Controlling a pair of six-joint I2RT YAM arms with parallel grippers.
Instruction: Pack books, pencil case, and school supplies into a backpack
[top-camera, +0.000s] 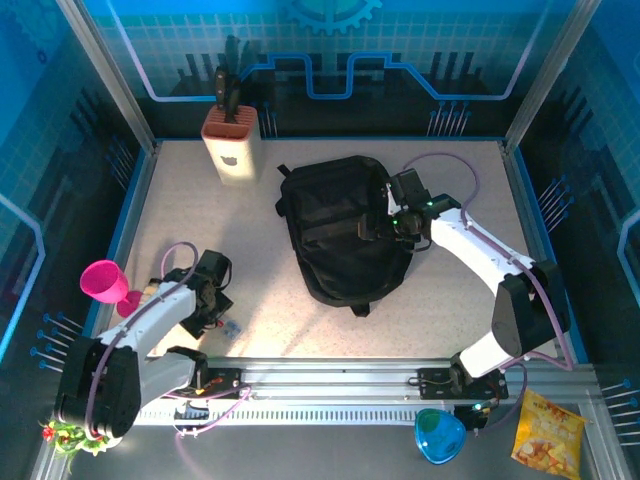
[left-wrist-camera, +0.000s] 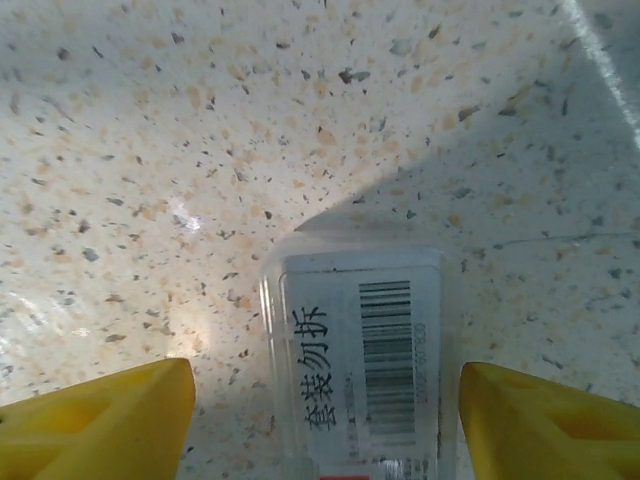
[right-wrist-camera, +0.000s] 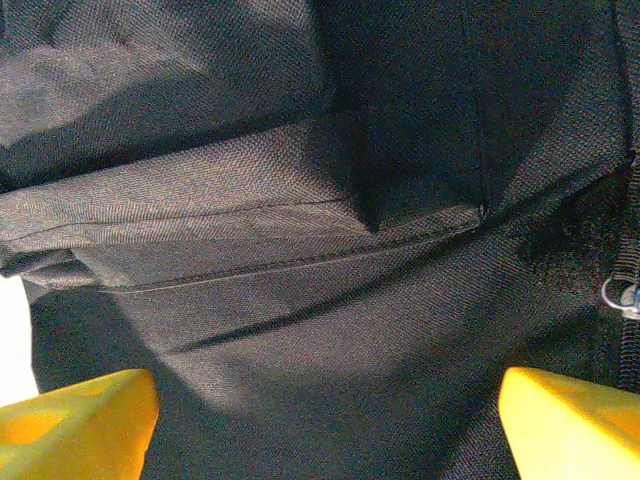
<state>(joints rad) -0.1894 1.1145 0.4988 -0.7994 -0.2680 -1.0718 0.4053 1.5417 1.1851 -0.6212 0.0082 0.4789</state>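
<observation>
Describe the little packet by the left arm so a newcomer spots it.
From the black backpack mid-table, look to the near-left corner, at the left gripper. Between its open yellow fingers lies a small packet; unlike the pink cup nearby, it is flat, clear, and carries a barcode label.

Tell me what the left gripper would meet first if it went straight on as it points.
Probably the clear packet with a barcode label, lying flat on the speckled table between the left gripper's open fingers; how near it is I cannot tell.

Wht arms (top-camera: 478, 248), blk joints (top-camera: 525, 318) (purple cables (top-camera: 452, 160)).
</observation>
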